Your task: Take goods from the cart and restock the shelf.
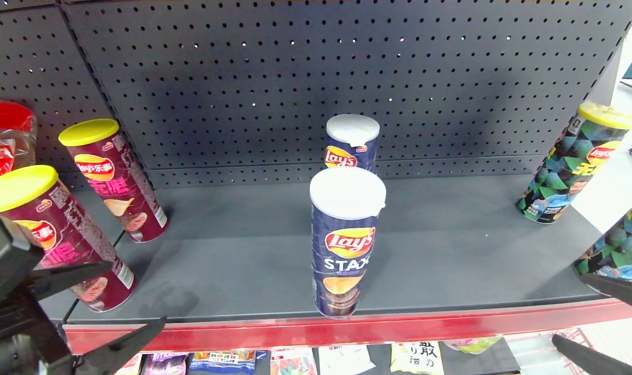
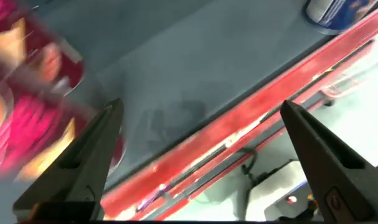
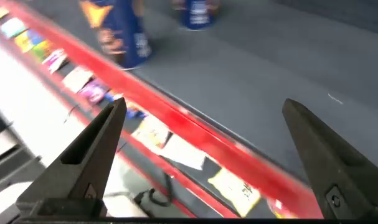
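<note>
On the dark grey shelf [image 1: 451,239] stand two maroon chip cans with yellow lids [image 1: 61,239] [image 1: 113,177], two blue chip cans with white lids [image 1: 344,245] [image 1: 351,146] and two green patterned cans [image 1: 571,166] [image 1: 615,250]. My left gripper [image 1: 138,291] hangs open and empty at the shelf's front left, just beside the nearer maroon can [image 2: 33,124]. Low at the front right, below the nearer green can, my right gripper [image 1: 567,307] is open and empty too. The left gripper [image 2: 201,109] and the right gripper [image 3: 204,104] both straddle the shelf's front edge. The right wrist view takes in the blue cans [image 3: 117,31].
A red strip [image 1: 347,328] runs along the shelf's front edge. Behind the cans rises a perforated back panel [image 1: 316,78]. A red snack bag [image 1: 3,135] sits at the far left. Small packets [image 1: 342,359] lie on the lower shelf. Bare shelf lies between the can groups.
</note>
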### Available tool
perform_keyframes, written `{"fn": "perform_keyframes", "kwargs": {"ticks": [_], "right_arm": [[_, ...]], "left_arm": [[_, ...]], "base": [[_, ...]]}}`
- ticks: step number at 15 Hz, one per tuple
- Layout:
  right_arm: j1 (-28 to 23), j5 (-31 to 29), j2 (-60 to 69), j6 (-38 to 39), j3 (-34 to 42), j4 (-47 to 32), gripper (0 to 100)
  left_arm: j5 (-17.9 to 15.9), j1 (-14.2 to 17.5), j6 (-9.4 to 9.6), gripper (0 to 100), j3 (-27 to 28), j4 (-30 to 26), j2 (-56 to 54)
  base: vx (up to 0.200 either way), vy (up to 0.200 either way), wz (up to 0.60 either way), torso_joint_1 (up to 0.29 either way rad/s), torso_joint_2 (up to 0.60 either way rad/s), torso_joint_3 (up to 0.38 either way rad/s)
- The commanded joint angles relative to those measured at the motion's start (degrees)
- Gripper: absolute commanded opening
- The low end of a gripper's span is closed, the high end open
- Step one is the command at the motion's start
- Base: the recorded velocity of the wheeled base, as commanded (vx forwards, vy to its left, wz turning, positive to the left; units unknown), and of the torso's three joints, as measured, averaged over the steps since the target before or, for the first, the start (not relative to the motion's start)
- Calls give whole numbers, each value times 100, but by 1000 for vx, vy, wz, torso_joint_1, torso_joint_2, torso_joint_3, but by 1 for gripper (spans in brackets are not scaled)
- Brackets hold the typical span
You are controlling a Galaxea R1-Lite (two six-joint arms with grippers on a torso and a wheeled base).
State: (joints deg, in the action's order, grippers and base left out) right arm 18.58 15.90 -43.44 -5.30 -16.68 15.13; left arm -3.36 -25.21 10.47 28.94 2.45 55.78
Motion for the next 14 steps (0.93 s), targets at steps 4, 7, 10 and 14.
{"fn": "perform_keyframes", "kwargs": {"ticks": [4, 7, 10, 14], "right_arm": [[-487, -34, 942, 135, 68, -467, 100], [-487, -131, 942, 135, 86, -467, 100], [-487, -183, 969, 135, 77, -467, 100], [-487, -183, 977, 135, 86, -467, 100]], "left_arm": [[-428, -423, -45, 100, 340, 581, 1655], [-463, -476, -36, 100, 604, 590, 2174], [-481, -625, -36, 100, 745, 581, 2455], [-481, -1021, -36, 100, 833, 599, 2859]], "base": [[0, 0, 0, 0, 0, 0], [0, 0, 0, 0, 0, 0], [0, 0, 0, 0, 0, 0], [0, 0, 0, 0, 0, 0]]}}
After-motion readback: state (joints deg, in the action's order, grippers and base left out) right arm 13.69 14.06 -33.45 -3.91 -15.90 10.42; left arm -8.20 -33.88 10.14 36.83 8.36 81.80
